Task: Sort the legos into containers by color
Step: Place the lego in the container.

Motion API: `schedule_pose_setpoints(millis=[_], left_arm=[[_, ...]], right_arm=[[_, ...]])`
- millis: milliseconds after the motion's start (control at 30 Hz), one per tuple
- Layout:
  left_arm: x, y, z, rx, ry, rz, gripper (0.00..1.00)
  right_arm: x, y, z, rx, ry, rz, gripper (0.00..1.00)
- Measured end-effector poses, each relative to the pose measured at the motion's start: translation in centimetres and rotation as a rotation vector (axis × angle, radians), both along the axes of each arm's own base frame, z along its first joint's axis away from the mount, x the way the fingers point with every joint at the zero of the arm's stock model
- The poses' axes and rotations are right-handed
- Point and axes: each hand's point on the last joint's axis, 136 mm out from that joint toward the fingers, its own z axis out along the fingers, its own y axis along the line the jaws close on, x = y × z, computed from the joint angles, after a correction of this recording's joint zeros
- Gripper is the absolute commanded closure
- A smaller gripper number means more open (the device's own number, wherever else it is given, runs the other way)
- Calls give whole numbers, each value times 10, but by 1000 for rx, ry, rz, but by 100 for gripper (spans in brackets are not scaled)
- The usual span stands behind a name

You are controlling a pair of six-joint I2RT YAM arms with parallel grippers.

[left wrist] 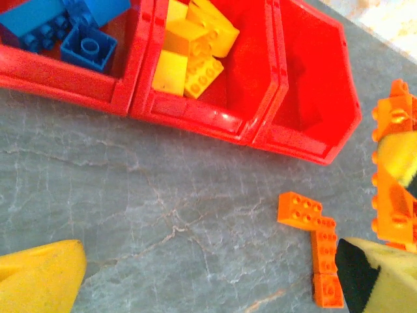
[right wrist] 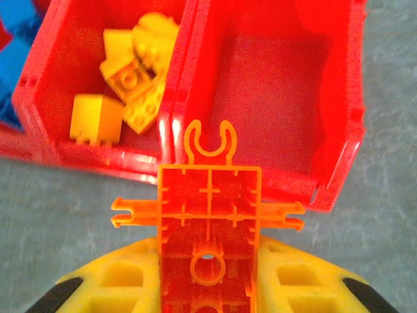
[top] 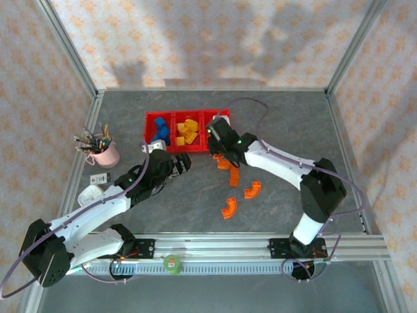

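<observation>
The red three-bin tray (top: 148, 119) holds blue legos (top: 161, 132) in its left bin and yellow legos (top: 187, 132) in the middle one. My right gripper (top: 219, 135) is shut on an orange lego piece (right wrist: 208, 222) with side pegs, seen from its hollow underside. It hangs over the near wall of the right bin (right wrist: 280, 85), which has nothing in it. My left gripper (left wrist: 208, 283) is open above bare table just in front of the tray, its yellow fingers (left wrist: 39, 277) wide apart. Orange bricks (left wrist: 301, 210) lie beside its right finger.
More orange legos lie on the table right of centre: bricks (top: 233, 176) and curved arches (top: 253, 189), (top: 229, 208). A pink cup with pens (top: 102, 151) stands at the left, with small white items (top: 99, 177) below it. Metal frame rails border the table.
</observation>
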Motion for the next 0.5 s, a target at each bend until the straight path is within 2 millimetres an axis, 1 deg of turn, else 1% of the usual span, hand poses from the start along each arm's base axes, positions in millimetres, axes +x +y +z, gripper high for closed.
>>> schedule_pose_setpoints(millis=[67, 133, 333, 500], left_arm=[[7, 1, 5, 1, -9, 11, 1], [14, 3, 6, 6, -14, 21, 1], [28, 2, -4, 26, 9, 33, 1], [35, -2, -11, 43, 24, 27, 1]], right_arm=[[17, -1, 0, 1, -7, -28, 72], [33, -2, -5, -4, -7, -53, 72], [76, -1, -31, -37, 12, -110, 72], [107, -1, -47, -54, 17, -148, 65]])
